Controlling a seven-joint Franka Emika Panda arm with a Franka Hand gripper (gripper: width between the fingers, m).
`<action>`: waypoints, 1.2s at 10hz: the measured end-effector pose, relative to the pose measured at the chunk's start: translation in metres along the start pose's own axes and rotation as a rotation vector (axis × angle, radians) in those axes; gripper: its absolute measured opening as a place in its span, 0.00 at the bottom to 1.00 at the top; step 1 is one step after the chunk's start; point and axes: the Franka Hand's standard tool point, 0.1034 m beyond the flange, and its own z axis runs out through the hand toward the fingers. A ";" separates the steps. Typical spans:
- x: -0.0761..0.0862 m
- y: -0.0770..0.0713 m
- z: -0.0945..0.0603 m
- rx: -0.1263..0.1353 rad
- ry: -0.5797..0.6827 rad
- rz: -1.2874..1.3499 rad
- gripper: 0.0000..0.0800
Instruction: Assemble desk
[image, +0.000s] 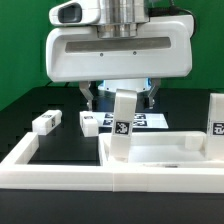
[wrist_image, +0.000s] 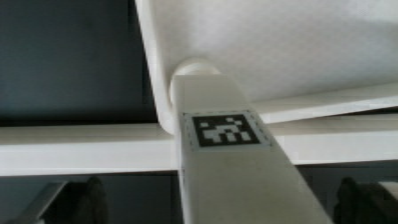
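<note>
The white tabletop panel (image: 160, 152) lies in the front corner of the rim. One white leg (image: 122, 122) with a square tag stands upright on its corner in the middle of the exterior view. A second leg (image: 216, 118) stands at the panel's other end. Two loose legs (image: 45, 122) (image: 90, 122) lie on the black surface. My gripper (image: 120, 98) hangs open just above the standing leg, with one finger (image: 88, 97) well off each side. In the wrist view the tagged leg (wrist_image: 226, 130) runs between the dark fingers (wrist_image: 80, 197) of the gripper (wrist_image: 222, 200), untouched, with the panel (wrist_image: 267, 50) beyond.
The long white rim (image: 55, 165) frames the black surface along the front and sides, and it shows as a white bar in the wrist view (wrist_image: 80, 150). The marker board (image: 145, 120) lies flat behind the standing leg.
</note>
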 end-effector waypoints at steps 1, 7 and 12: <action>0.002 0.001 -0.002 0.000 0.003 -0.001 0.64; 0.004 0.002 -0.004 0.002 0.007 0.071 0.36; -0.001 0.004 -0.003 0.009 0.054 0.601 0.36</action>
